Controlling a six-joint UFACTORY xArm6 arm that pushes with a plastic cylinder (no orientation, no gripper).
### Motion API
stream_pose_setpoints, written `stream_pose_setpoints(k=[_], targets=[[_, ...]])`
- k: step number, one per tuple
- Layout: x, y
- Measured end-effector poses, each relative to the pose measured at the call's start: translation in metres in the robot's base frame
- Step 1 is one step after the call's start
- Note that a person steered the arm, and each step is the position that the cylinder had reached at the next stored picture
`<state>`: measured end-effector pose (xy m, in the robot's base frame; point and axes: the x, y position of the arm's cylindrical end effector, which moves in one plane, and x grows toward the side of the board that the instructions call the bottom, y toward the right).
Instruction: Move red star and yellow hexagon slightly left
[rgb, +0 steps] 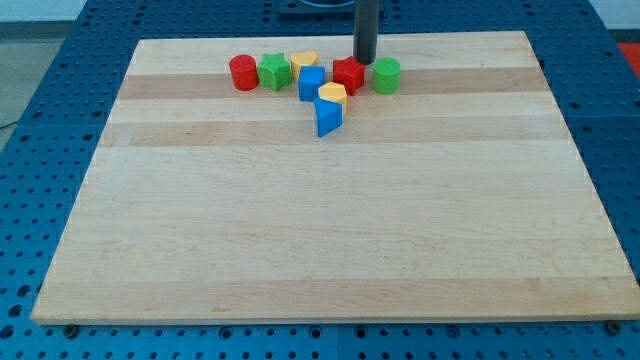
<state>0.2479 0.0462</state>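
Observation:
The red star (348, 75) sits near the view's top, middle of the wooden board (330, 220). The yellow hexagon (332, 93) lies just below and left of it, touching a blue triangular block (328, 117) beneath it. My tip (365, 60) stands right behind the red star, at its upper right edge, between it and a green cylinder (386, 75). The rod rises out of the top of the view.
A red cylinder (243, 72), a green star (274, 72), a yellow block (304, 61) and a blue cube (311, 83) form a row to the left of the red star. The board's top edge lies close behind the blocks.

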Motion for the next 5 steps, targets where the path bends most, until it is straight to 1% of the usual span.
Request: stream_pose_setpoints(k=[1,2,3,4,5], targets=[[0.05,0.0],[0.076,0.003],[0.021,0.003],[0.013,0.003],[0.068,-0.011]])
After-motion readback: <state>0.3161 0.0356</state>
